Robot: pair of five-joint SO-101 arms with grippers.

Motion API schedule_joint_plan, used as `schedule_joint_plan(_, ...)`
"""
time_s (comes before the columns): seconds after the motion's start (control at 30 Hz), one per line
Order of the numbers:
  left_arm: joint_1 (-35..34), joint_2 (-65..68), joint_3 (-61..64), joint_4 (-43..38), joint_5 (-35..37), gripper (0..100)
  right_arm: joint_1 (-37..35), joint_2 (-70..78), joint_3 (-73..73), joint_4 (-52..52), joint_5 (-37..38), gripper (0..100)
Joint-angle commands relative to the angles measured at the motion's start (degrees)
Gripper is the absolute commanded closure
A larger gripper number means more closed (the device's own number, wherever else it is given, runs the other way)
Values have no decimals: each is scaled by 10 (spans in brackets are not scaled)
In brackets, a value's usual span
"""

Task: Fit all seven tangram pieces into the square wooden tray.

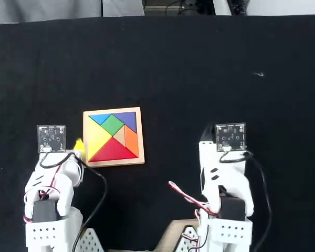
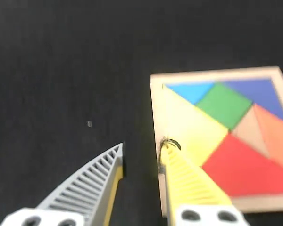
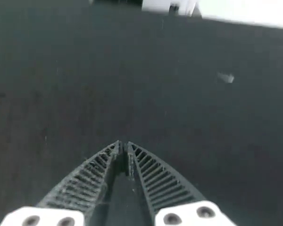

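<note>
Black cloth table (image 1: 199,79). Square wooden tray (image 1: 118,163) lies on it just ahead of the left arm. All seven tangram pieces fill the tray: yellow triangle (image 1: 96,137) and red triangle (image 1: 113,151) are largest, then dark blue piece (image 1: 127,119), orange piece (image 1: 131,139), green square (image 1: 112,124), light blue triangle (image 1: 98,118), tan triangle (image 1: 119,137). Left gripper (image 2: 142,147): jaws moderately apart, yellow finger (image 2: 179,174) tip at the tray's rim, grey finger (image 2: 99,179) over cloth. Right gripper (image 3: 123,147): fingertips together over bare cloth, well apart from the tray.
</note>
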Motion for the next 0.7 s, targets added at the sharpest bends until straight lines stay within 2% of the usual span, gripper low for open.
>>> schedule_joint_plan(0.0,2,-5,12,74,-3,863,7,-51,-4,47,-4,986)
schedule_joint_plan(0.33,2,-5,-1,189,0,863,5,-51,1,240,-4,986)
schedule_joint_plan(0.43,0,-5,0,187,1,863,-26,-51,1,310,-4,987)
schedule_joint_plan(0.5,1,-5,0,187,1,863,-53,-51,1,308,-4,987)
schedule_joint_plan(0.67,1,-5,2,187,22,863,-64,-51,1,310,-4,987)
